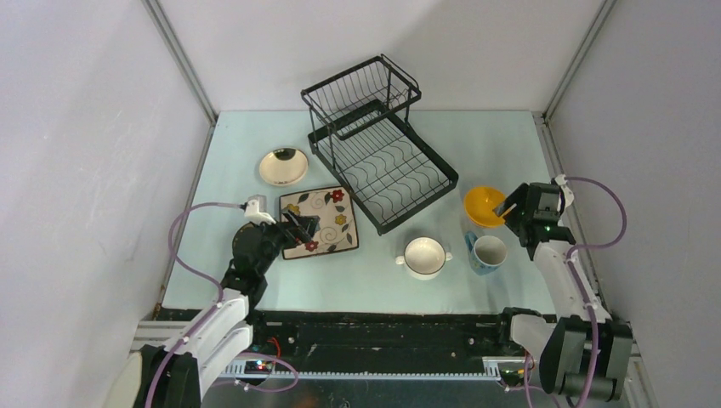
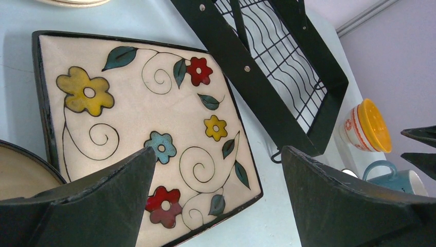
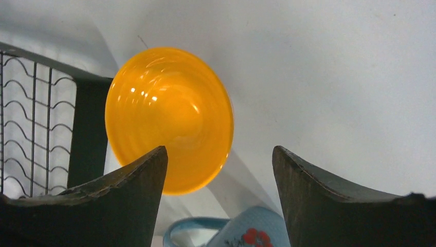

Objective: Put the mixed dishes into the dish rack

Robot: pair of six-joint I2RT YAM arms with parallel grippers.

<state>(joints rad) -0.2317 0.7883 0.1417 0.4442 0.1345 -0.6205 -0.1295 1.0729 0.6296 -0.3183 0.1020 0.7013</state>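
Note:
The black wire dish rack (image 1: 378, 144) stands at the back centre with nothing in it. Of the mixed dishes, a square cream floral plate (image 1: 323, 223) lies left of centre; my left gripper (image 1: 298, 228) hovers open over its near corner (image 2: 218, 152), touching nothing. A round cream plate (image 1: 283, 167) lies behind it. The yellow bowl (image 1: 483, 206) sits right of the rack, and my right gripper (image 1: 513, 208) is open beside its right rim (image 3: 220, 149), holding nothing. The white two-handled cup (image 1: 423, 257) and blue mug (image 1: 487, 253) stand in front.
In the left wrist view the yellow bowl's (image 2: 367, 126) outer wall shows a red pattern, and a cream dish with a dark rim (image 2: 20, 175) peeks in beneath the left finger. Grey walls close in the table on three sides.

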